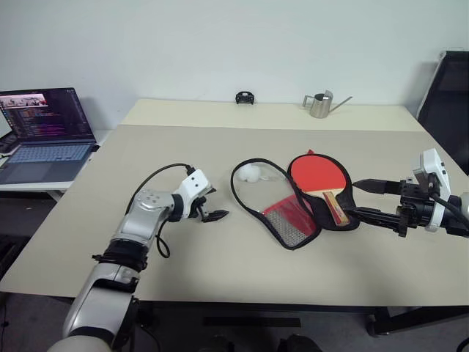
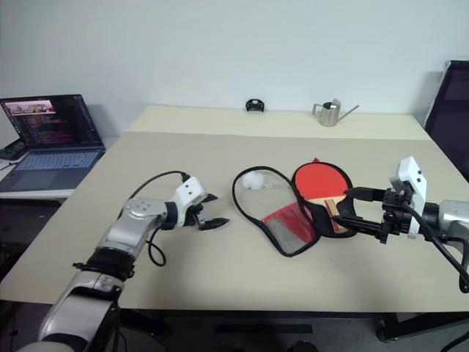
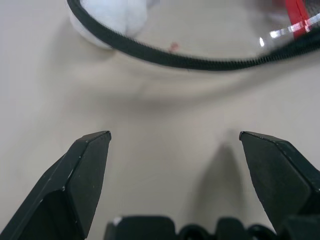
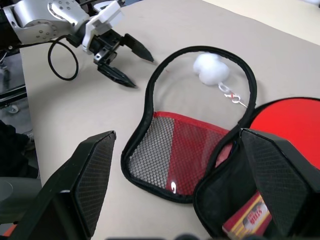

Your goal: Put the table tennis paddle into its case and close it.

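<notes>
Silver-grey arms with white wrist housings, looping black cables, 2 black fingers (image 1: 215, 215) each.

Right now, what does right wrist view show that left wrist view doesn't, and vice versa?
Right wrist alone: the table tennis paddle lying in the case's black half, the case with its red mesh flap spread wide, and the open left gripper beside it. Left wrist alone: a close look at the bare table between its own open fingers. Both: the black zipper rim and white pom-pom.

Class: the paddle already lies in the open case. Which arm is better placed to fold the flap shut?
Probably the left: its open left gripper hovers beside the case flap's free edge; the open right gripper sits at the paddle side.
</notes>
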You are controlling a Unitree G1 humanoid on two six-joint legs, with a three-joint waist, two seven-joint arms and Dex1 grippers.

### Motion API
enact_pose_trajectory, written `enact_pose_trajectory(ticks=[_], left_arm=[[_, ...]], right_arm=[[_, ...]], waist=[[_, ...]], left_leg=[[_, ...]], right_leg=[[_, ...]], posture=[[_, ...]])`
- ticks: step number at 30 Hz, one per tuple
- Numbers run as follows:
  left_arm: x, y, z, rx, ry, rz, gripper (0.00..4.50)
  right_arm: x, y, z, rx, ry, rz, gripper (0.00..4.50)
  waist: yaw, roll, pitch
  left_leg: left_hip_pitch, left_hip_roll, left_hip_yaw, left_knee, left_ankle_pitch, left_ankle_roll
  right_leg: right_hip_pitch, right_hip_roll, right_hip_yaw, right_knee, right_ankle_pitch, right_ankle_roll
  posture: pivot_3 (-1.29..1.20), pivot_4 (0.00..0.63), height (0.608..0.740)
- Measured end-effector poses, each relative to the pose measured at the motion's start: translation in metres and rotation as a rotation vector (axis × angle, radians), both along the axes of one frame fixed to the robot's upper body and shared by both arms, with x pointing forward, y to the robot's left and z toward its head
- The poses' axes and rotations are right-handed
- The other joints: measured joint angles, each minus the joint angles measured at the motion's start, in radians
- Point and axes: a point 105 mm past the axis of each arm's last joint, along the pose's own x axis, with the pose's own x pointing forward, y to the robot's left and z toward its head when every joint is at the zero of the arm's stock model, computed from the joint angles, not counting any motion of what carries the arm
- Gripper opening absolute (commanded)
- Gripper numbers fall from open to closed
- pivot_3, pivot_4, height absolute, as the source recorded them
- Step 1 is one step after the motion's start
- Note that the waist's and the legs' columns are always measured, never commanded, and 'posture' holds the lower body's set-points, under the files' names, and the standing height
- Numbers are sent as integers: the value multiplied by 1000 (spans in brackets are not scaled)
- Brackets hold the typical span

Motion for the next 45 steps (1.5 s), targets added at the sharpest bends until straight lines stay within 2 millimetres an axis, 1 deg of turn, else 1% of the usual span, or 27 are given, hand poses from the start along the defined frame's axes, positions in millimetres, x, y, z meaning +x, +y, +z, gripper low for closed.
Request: enact_pose_trajectory(ticks=[5,10,13,16,17,19,21,24,25,27,29,33,36,37,38,41,45], left_arm=[[11,-14,-8,0,20,24,4500],[21,-28,-9,-1,16,20,4500],[23,-42,-9,-23,18,2,4500],[20,-60,-9,-51,31,-50,4500],[18,-69,-7,-69,39,-77,4500],[17,-83,4,-113,47,-120,4500],[17,-95,24,-166,31,-158,4500],[14,-118,59,-234,-20,-230,4500],[13,-125,67,-249,-38,-253,4500],[12,-140,77,-264,-57,-281,4500],[12,-148,80,-268,-62,-291,4500],[17,-161,74,-268,-50,-265,4500],[22,-179,71,-288,-48,-207,4500],[23,-188,72,-295,-61,-178,4500],[24,-192,73,-300,-74,-163,4500],[28,-200,75,-323,-96,-104,4500],[25,-208,73,-327,-89,-97,4500]], right_arm=[[0,0,0,0,-2,-2,4340],[0,-1,-1,-1,0,-9,4340],[0,-2,-3,-1,7,-21,4340],[-1,-3,-5,0,14,-25,4340],[-1,-4,-5,1,13,-28,4340],[-2,-7,-5,3,10,-40,4340],[-3,-9,-3,3,2,-49,4340],[-3,-10,-2,2,-4,-57,4340],[-3,-10,-2,2,-5,-59,4340],[-2,-12,-1,2,-10,-75,4340],[-3,-13,0,2,-18,-80,4340],[-4,-14,4,-2,-40,-99,4340],[-7,-18,4,2,-41,-134,4340],[-9,-20,5,6,-46,-148,4340],[-11,-20,7,11,-52,-150,4340],[-14,-23,8,16,-59,-183,4340],[-15,-25,7,22,-57,-211,4340]], waist=[[-1,0,0],[4,0,0],[15,0,0],[20,-1,0],[21,-1,0],[21,-1,0],[20,-1,0],[19,-1,0],[18,-1,0],[19,-1,0],[17,-1,0],[15,-1,0],[20,-2,1],[22,-2,1],[22,-2,1],[21,-2,1],[16,-2,1]], left_leg=[[0,0,0,0,0,0],[0,-1,0,0,0,0],[0,-2,0,1,0,1],[-1,-3,0,1,0,1],[-1,-3,0,1,0,1],[-1,-2,0,1,0,1],[-1,-2,0,1,0,1],[-1,-2,0,1,0,1],[-1,-2,1,1,0,1],[-1,-2,1,1,0,1],[0,-2,1,0,0,1],[0,-2,1,0,0,1],[-1,-3,1,0,0,1],[-1,-3,1,0,0,1],[-1,-3,1,0,0,1],[-1,-3,1,0,0,1],[0,-2,2,0,0,1]], right_leg=[[0,0,0,0,0,0],[1,0,-1,0,0,0],[1,-1,-1,0,0,0],[0,-1,-1,0,0,0],[0,-1,-1,0,0,0],[-1,-1,-1,0,0,0],[-1,-1,-1,0,0,0],[0,-1,-1,0,0,0],[0,-1,-1,0,0,0],[0,-1,-1,0,0,0],[0,0,-1,0,0,0],[0,0,-1,0,0,0],[0,0,-2,0,0,0],[0,-1,-1,-1,0,0],[0,-1,-1,-1,0,0],[0,-1,-1,-1,0,1],[0,0,-1,0,0,1]], posture=[[0,150,740],[0,150,740],[0,150,740],[0,150,740],[0,150,740],[0,150,740],[0,150,740],[0,150,740],[0,150,740],[0,150,740],[0,150,740],[0,150,740],[0,150,740],[0,150,740],[0,150,740],[0,150,740],[0,150,740]])
